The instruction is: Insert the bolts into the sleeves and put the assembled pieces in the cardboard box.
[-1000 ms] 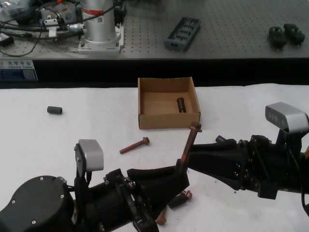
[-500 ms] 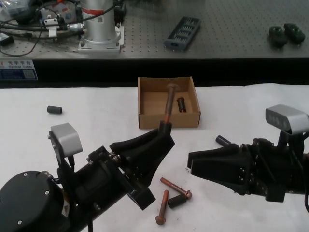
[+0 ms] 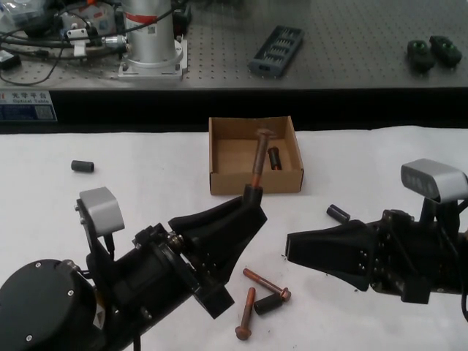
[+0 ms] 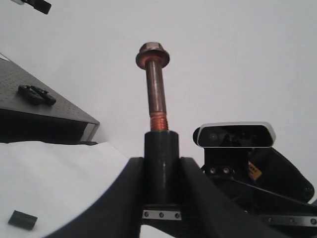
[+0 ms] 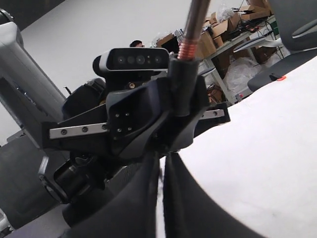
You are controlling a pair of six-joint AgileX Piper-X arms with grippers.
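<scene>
One assembled piece [image 3: 274,158], a dark sleeve with a bolt in it, is seen lying in the open brown cardboard box [image 3: 227,183], slightly toward 3 o'clock of its middle. A copper-coloured hex-head bolt [image 4: 154,89] is stood threaded end down in a black cylindrical sleeve [image 4: 161,144], and that sleeve is clenched upright by the left pincer [image 4: 161,166]. In the high view the pair is held at the box's 6 o'clock wall, not yet inside.

The right pincer [image 5: 162,166] is closed on nothing, at 5 o'clock from the box.

On the white surface [image 3: 146,183], at 6 o'clock of the box, a loose copper bolt [image 3: 265,281], a second loose bolt [image 3: 247,322] and a loose black sleeve [image 3: 269,303] are found. A far sleeve [image 3: 82,167] lies at 9 o'clock and a near sleeve [image 3: 337,213] at 4 o'clock. More than half the work is judged outstanding.
</scene>
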